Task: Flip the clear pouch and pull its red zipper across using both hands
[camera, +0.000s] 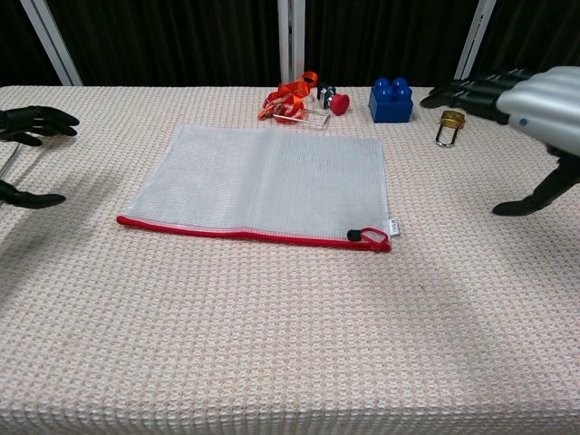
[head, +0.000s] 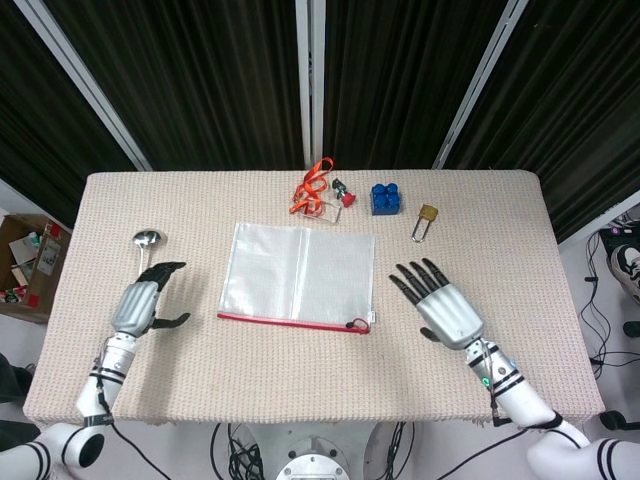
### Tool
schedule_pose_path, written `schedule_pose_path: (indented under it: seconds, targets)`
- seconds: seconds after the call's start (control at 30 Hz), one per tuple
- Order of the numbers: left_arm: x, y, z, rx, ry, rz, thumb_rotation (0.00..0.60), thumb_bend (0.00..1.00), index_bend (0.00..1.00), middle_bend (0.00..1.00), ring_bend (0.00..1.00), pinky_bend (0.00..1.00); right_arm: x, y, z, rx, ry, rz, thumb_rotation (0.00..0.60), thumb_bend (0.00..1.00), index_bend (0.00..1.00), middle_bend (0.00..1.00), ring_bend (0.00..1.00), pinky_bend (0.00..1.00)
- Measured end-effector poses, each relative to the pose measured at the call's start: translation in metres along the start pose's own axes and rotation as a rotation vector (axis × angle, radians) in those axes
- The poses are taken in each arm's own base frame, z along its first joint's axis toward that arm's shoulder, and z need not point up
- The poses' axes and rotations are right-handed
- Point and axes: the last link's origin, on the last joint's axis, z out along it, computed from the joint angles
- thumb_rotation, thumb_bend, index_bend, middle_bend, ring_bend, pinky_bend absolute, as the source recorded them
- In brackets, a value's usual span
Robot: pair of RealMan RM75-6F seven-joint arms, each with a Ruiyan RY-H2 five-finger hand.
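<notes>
The clear mesh pouch (head: 298,273) (camera: 272,186) lies flat in the middle of the table. Its red zipper (head: 288,320) (camera: 245,232) runs along the near edge, with the black slider and red pull loop (head: 357,324) (camera: 366,236) at the right end. My left hand (head: 146,298) (camera: 27,122) hovers left of the pouch with fingers spread, holding nothing. To the right of the pouch my right hand (head: 440,306) (camera: 530,100) is also spread and holds nothing. Neither hand touches the pouch.
A metal spoon (head: 145,242) lies at the far left. Along the back edge sit an orange lanyard with a clear badge (head: 314,190) (camera: 292,95), a small red-capped item (head: 345,192) (camera: 335,100), a blue block (head: 385,197) (camera: 391,99) and a brass padlock (head: 426,219) (camera: 448,127).
</notes>
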Motion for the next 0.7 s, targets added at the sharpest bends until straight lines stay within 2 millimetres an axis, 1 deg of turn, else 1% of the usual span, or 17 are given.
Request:
schedule_pose_path:
  seconds: [0.03,0.1,0.17,0.23,0.3,0.33,0.4,0.53,0.63,0.7]
  targets:
    - [0.007,-0.001,-0.006,0.022,0.001,0.062,0.600,0.17,0.15,0.14,0.11,0.14,0.004,0.008,-0.004,-0.037,-0.006,0.013,0.600,0.05,0.00,0.00,0.00,0.00]
    - [0.020,-0.002,-0.016,0.061,0.007,0.128,0.600,0.16,0.16,0.15,0.11,0.14,0.010,0.020,-0.011,-0.086,-0.004,0.037,0.600,0.09,0.00,0.01,0.00,0.00]
    - [0.039,-0.009,-0.032,0.111,0.028,0.183,0.600,0.16,0.16,0.15,0.11,0.14,0.014,0.029,-0.020,-0.132,0.018,0.067,0.600,0.13,0.00,0.02,0.00,0.00]
    - [0.056,-0.017,-0.047,0.154,0.067,0.220,0.600,0.16,0.17,0.15,0.11,0.14,0.018,0.038,-0.031,-0.179,0.048,0.091,0.600,0.14,0.00,0.04,0.00,0.00]
    - [0.065,-0.024,-0.058,0.183,0.104,0.242,0.600,0.16,0.17,0.15,0.11,0.14,0.021,0.045,-0.042,-0.218,0.077,0.122,0.600,0.14,0.00,0.03,0.00,0.00]
    - [0.071,-0.029,-0.067,0.203,0.130,0.261,0.600,0.16,0.17,0.15,0.11,0.14,0.022,0.049,-0.051,-0.244,0.097,0.144,0.600,0.14,0.00,0.03,0.00,0.00]
    - [0.078,-0.036,-0.082,0.234,0.169,0.297,0.600,0.16,0.17,0.15,0.11,0.14,0.024,0.055,-0.065,-0.276,0.130,0.175,0.600,0.14,0.00,0.03,0.00,0.00]
    - [0.091,-0.046,-0.122,0.295,0.242,0.354,0.600,0.16,0.17,0.15,0.11,0.14,0.024,0.063,-0.102,-0.341,0.193,0.231,0.600,0.14,0.00,0.03,0.00,0.00]
    - [0.094,-0.046,-0.148,0.316,0.265,0.373,0.600,0.16,0.17,0.15,0.11,0.14,0.023,0.064,-0.124,-0.370,0.217,0.268,0.600,0.14,0.00,0.03,0.00,0.00]
    - [0.094,-0.044,-0.159,0.318,0.270,0.376,0.600,0.16,0.17,0.15,0.11,0.14,0.022,0.065,-0.133,-0.378,0.225,0.284,0.600,0.15,0.00,0.02,0.00,0.00]
